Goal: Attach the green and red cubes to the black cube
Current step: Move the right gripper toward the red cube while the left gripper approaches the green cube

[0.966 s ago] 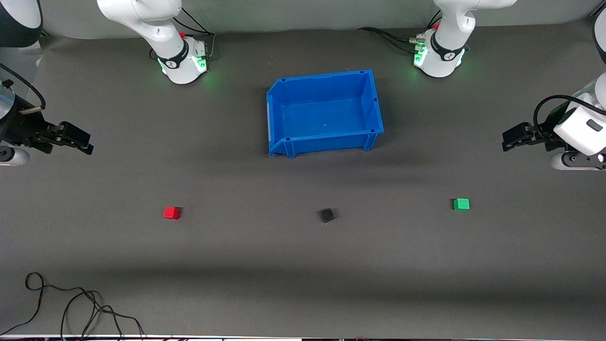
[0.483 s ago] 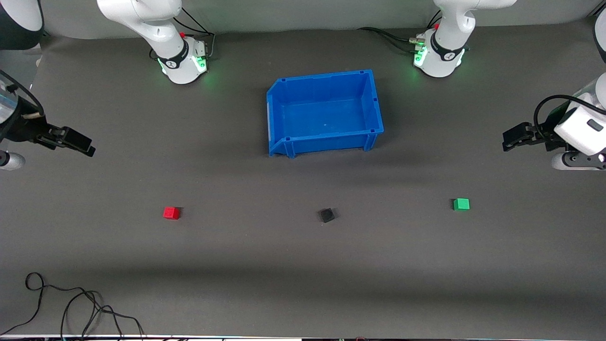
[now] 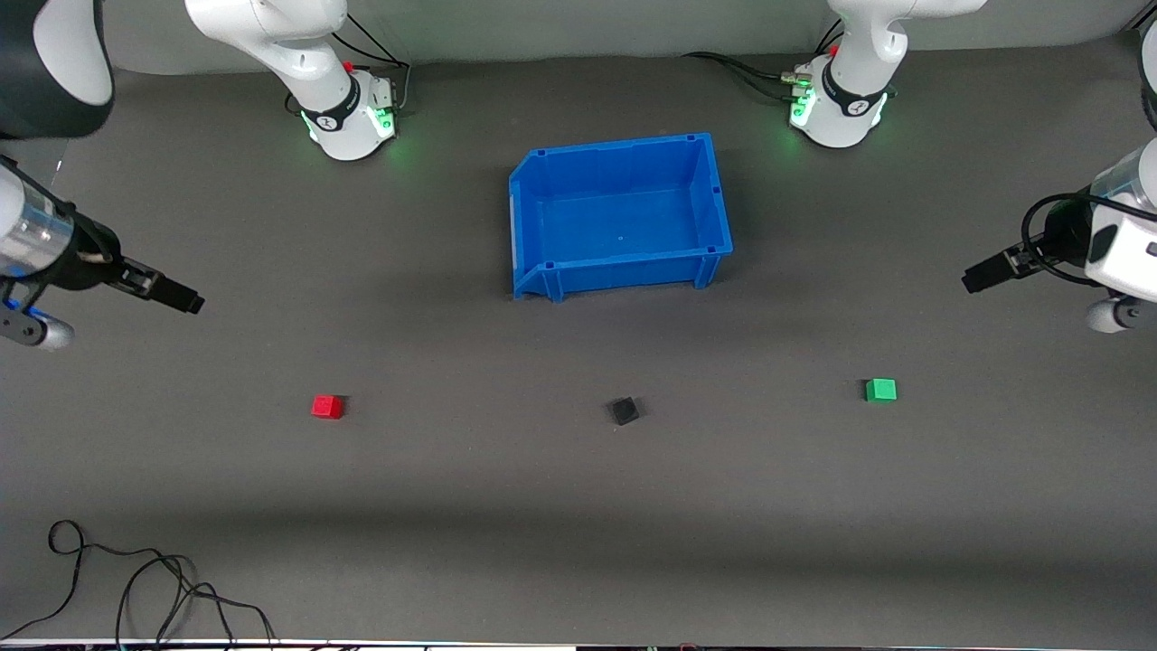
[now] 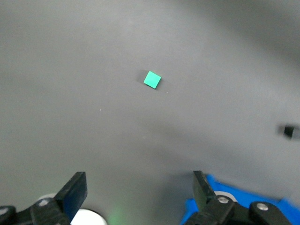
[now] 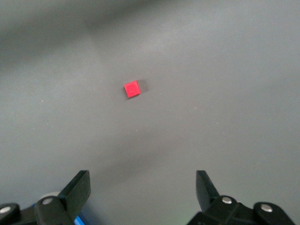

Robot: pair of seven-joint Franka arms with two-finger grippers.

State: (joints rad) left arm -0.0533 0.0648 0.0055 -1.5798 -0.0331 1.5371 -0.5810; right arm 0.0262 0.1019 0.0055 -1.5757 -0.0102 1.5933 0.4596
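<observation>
The black cube (image 3: 624, 411) sits on the grey mat, nearer to the front camera than the bin. The red cube (image 3: 327, 406) lies toward the right arm's end, the green cube (image 3: 880, 390) toward the left arm's end. My right gripper (image 3: 190, 306) is open in the air over bare mat, apart from the red cube, which shows in the right wrist view (image 5: 132, 88). My left gripper (image 3: 972, 282) is open over bare mat, apart from the green cube, which shows in the left wrist view (image 4: 152, 80). The black cube also shows at that view's edge (image 4: 290, 131).
A blue open bin (image 3: 714, 194) stands mid-table between the arm bases. Loose black cables (image 3: 136, 579) lie at the mat's front corner toward the right arm's end.
Both wrists have turned so the fingers show edge-on. My right gripper has moved a little toward the table's middle and the red cube. The cubes have not moved.
</observation>
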